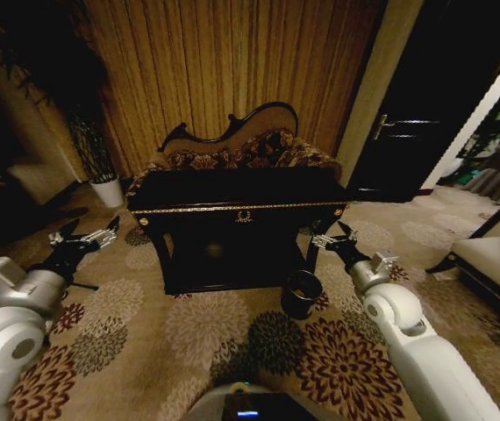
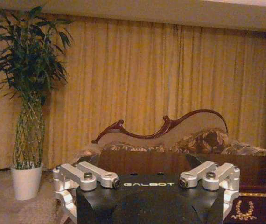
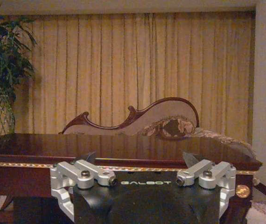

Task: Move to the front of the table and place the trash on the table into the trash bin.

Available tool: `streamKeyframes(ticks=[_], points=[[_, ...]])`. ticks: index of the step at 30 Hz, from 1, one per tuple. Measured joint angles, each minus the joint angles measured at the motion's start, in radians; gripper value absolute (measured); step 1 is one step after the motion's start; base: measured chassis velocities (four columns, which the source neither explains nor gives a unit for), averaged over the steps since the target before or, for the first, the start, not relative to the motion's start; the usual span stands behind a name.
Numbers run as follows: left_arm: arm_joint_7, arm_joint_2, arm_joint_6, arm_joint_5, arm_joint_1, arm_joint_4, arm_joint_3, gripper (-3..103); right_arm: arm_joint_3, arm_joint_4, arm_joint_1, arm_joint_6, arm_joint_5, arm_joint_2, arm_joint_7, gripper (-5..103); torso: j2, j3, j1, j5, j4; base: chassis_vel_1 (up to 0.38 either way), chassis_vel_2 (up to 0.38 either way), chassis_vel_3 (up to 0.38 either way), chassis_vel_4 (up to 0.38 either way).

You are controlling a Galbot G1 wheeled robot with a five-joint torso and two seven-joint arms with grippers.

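The black glossy table (image 1: pixel 232 188) with gold trim stands straight ahead on the carpet in the head view. Its top is dark, and the trash is out of view. The right wrist view looks along the table's (image 3: pixel 123 145) shiny top. The small dark round trash bin (image 1: pixel 301 294) sits on the floor by the table's front right leg. My left gripper (image 1: pixel 83 231) hovers open, left of the table and short of it. My right gripper (image 1: pixel 332 233) is open near the table's front right corner, higher than the bin and nearer to me, with nothing between its spread fingers (image 3: pixel 89 157).
A patterned curved-back sofa (image 1: pixel 250 145) stands behind the table before a tan curtain. A bamboo plant in a white pot (image 1: pixel 107 193) is at the back left. A dark door (image 1: pixel 408 132) and low furniture (image 1: pixel 496 259) lie to the right. Open floral carpet (image 1: pixel 232 342) lies between me and the table.
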State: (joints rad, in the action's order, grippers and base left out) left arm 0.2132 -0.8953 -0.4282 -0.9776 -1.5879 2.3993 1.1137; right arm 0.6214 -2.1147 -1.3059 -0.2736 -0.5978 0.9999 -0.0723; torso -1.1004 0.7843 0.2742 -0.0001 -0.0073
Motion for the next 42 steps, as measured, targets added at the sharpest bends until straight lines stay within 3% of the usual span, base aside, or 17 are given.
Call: streamKeyframes(ticks=[42], points=[[-0.016,-0.015,0.008,0.007,-0.017,0.001,0.002,100,0.003,0.005,-0.017,0.021,0.022,0.008,0.000,100,0.000,0.000,0.000,0.0002,-0.0002,0.130,-0.153,-0.146,0.155]])
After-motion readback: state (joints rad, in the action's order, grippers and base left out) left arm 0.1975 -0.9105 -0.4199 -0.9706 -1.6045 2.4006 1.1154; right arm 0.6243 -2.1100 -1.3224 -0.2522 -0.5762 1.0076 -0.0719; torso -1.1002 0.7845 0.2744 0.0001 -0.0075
